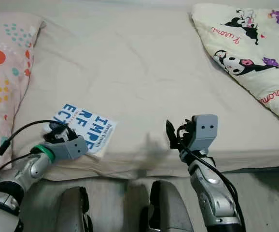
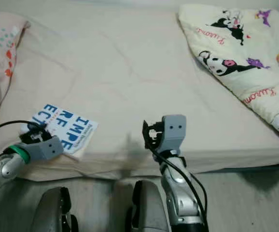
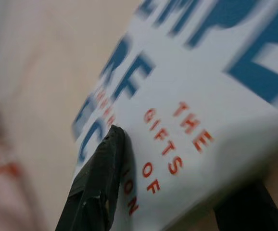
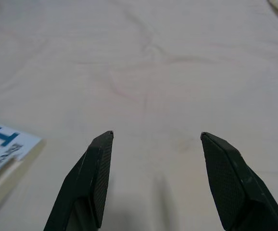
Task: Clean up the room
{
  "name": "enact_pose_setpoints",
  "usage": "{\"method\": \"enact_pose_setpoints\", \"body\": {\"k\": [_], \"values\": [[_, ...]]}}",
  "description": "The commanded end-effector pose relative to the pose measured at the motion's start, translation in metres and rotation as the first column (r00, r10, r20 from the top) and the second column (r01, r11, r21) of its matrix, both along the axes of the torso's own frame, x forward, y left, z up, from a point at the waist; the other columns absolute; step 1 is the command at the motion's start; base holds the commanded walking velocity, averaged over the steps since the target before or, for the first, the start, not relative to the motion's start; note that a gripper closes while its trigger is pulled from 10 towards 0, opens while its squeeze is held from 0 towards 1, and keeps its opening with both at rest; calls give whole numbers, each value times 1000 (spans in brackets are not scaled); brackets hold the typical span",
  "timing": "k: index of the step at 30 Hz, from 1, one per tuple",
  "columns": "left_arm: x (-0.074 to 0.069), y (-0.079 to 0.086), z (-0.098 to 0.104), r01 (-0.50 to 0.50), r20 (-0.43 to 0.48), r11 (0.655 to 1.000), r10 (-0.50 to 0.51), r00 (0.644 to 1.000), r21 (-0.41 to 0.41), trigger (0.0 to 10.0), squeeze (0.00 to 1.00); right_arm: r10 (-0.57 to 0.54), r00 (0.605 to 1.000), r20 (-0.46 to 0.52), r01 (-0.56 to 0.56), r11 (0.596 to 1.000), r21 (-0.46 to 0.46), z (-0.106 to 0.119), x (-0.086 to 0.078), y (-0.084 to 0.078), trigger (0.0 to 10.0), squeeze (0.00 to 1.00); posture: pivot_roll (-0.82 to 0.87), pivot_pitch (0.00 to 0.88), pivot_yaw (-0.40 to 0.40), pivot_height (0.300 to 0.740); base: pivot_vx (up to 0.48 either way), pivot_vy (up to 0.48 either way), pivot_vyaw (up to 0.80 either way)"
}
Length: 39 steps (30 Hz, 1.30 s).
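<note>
A white book (image 1: 84,126) with blue and red lettering is held tilted in my left gripper, just above the front left edge of the bed (image 1: 139,72). My left gripper (image 1: 57,131) is at the book's near corner. In the left wrist view, one black finger (image 3: 100,183) rests on the cover and the other sits past the book's edge, so the book (image 3: 192,96) is between wide-set fingers. My right gripper (image 1: 171,131) hovers over the bed's front edge in the middle. It is open, with only bare sheet between its fingers (image 4: 98,178).
A dotted pink pillow (image 1: 4,72) lies at the bed's left end. A cream cartoon-print blanket (image 1: 250,53) is at the back right. Grey floor (image 1: 265,193) runs below the mattress edge, and my legs (image 1: 163,208) stand close to the bed.
</note>
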<state>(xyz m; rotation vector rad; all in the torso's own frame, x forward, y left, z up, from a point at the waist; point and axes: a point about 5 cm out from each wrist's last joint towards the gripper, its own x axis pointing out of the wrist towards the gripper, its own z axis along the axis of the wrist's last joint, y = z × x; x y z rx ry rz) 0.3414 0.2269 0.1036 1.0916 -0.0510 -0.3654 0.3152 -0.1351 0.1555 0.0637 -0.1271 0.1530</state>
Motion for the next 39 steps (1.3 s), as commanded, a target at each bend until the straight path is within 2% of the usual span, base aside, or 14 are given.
{"method": "enact_pose_setpoints", "body": {"k": [1, 7, 8, 11, 16, 19, 21, 23, 24, 27, 30, 32, 35, 39], "values": [[-8, -8, -10, 70, -64, 997, -72, 995, -36, 10000, 0, -8, 1000, -25, 8, 1000, 0, -8, -2, -2, 10000, 0, -19, 274, -51, 590, 0, 0, 0], [-4, -9, -5, 103, 3, 987, -104, 995, 121, 10000, 0, -6, 1000, -20, 6, 1000, 4, -7, 0, 0, 10000, 0, -22, 275, -48, 590, 0, 0, 0], [4, -6, 1, 27, 12, 995, -28, 1000, 97, 10000, 0, -6, 1000, -18, 6, 1000, 6, -7, -1, 0, 10000, 0, -23, 276, -47, 590, 0, 0, 0], [9, -3, 6, -23, 15, 997, 22, 1000, 68, 10000, 0, -9, 1000, -20, 9, 1000, 6, -8, -2, -1, 10000, 0, -27, 279, -44, 590, 0, 0, 0], [13, -2, 13, -52, 28, 998, 52, 998, 29, 10000, 0, -15, 1000, -21, 15, 1000, 4, -9, -3, -2, 10000, 0, -33, 280, -41, 590, 0, 0, 0], [18, -2, 20, -100, 28, 992, 103, 994, -71, 10000, 0, -20, 1000, -21, 20, 1000, 4, -9, -3, -2, 10000, 0, -39, 276, -37, 590, 0, 0, 0], [19, -3, 20, -105, 25, 991, 107, 994, -88, 10000, 0, -20, 1000, -21, 20, 1000, 4, -9, -3, -2, 10000, 0, -39, 276, -37, 590, 0, 0, 0], [17, -14, 15, -29, -46, 989, 23, 999, -143, 10000, 0, -22, 1000, -19, 22, 1000, 3, -9, -3, -2, 10000, 0, -40, 274, -34, 590, 0, 0, 0], [17, -14, 15, -29, -46, 989, 23, 999, -143, 10000, 0, -22, 1000, -19, 22, 1000, 3, -9, -3, -2, 10000, 0, -40, 274, -34, 590, 0, 0, 0], [9, -32, 6, 97, -147, 971, -131, 980, -217, 10000, 0, -25, 1000, -18, 25, 1000, 3, -9, -3, -3, 10000, 0, -35, 266, -31, 590, 0, 0, 0], [6, -36, 4, 138, -147, 970, -169, 975, -199, 10000, 0, -25, 1000, -18, 25, 1000, 2, -9, -2, -3, 10000, 0, -28, 260, -31, 590, 0, 0, 0], [3, -36, 2, 192, -144, 975, -206, 968, -110, 10000, 0, -24, 1000, -17, 24, 1000, 2, -9, -1, -2, 10000, 0, -27, 258, -31, 590, 0, 0, 0], [4, -33, 3, 182, -123, 980, -191, 974, -80, 10000, 0, -22, 1000, -15, 22, 1000, 2, -9, 0, -1, 10000, 0, -27, 258, -31, 590, 0, 0, 0], [6, -22, 5, 130, -78, 991, -127, 989, 40, 10000, 0, -21, 1000, -13, 21, 1000, 2, -9, 0, -1, 10000, 0, -24, 252, -30, 590, 0, 0, 0]]}}
